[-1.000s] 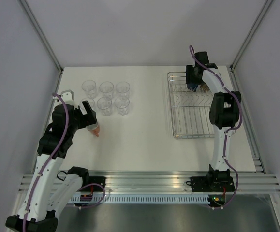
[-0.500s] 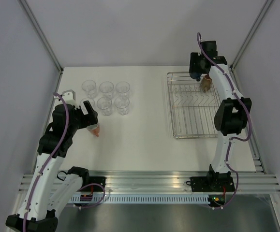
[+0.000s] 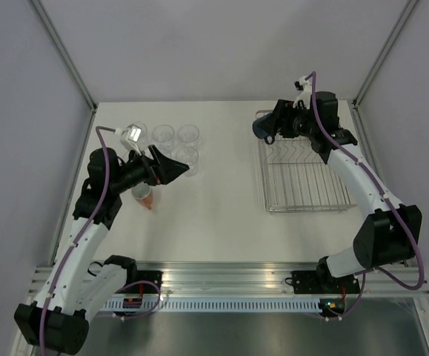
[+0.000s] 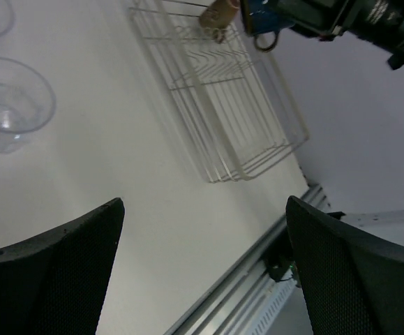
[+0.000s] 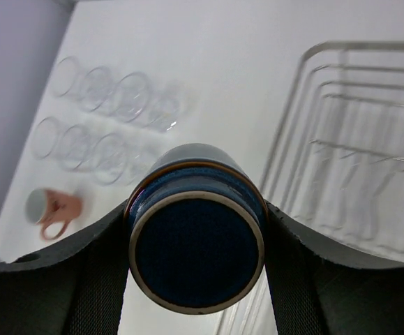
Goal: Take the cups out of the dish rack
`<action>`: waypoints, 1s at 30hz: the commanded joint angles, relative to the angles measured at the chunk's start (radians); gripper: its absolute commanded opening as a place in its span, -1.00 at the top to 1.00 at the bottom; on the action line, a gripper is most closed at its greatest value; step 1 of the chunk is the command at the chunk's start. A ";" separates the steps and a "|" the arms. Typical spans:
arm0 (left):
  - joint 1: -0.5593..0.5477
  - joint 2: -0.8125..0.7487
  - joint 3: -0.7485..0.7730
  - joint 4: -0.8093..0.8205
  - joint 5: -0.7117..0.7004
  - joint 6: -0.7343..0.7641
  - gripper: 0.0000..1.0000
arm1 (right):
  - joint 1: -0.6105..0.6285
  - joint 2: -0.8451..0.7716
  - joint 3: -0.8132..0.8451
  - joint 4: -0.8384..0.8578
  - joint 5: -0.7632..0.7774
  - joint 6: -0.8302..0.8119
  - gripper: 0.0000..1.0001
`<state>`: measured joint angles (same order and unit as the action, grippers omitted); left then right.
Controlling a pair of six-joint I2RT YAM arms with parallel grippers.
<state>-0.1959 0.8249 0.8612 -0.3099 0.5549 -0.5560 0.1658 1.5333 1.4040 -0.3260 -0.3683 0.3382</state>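
Observation:
My right gripper [image 3: 264,127] is shut on the dark blue mug [image 3: 260,127] and holds it in the air over the far left corner of the silver wire dish rack [image 3: 299,194]. In the right wrist view the mug [image 5: 196,230] shows its base between my fingers [image 5: 83,279]. In the left wrist view the brown mug [image 4: 218,14] stands at the rack's far end [image 4: 222,105]. My left gripper [image 3: 175,167] is open and empty, raised above the table, pointing right. The salmon-orange mug [image 3: 146,197] sits on the table below it. Several clear tumblers [image 3: 163,134] stand at the far left.
Purple walls and metal posts close in the white table [image 3: 214,215] on three sides. An aluminium rail [image 3: 229,278] runs along the near edge. The right arm's forearm [image 3: 355,170] stretches across the rack. The tumblers [image 5: 118,98] and salmon mug [image 5: 51,209] also show in the right wrist view.
The right gripper lifted the dark blue mug out of the rack's far end and swung it left. The left gripper rose off the salmon mug and turned to point right.

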 commanded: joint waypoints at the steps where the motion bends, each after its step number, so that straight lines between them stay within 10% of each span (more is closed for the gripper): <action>1: 0.003 0.049 -0.068 0.391 0.295 -0.264 -0.99 | 0.046 -0.131 -0.161 0.405 -0.225 0.169 0.43; 19: -0.008 0.286 -0.290 1.262 0.405 -0.938 -0.97 | 0.419 -0.161 -0.501 1.123 -0.328 0.285 0.46; 30: -0.048 0.299 -0.318 1.401 0.382 -1.007 -0.04 | 0.495 -0.071 -0.511 1.325 -0.385 0.348 0.45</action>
<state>-0.2340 1.1198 0.5484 0.9855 0.9291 -1.5063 0.6456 1.4590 0.8883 0.8135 -0.7128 0.6701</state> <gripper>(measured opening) 0.546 0.718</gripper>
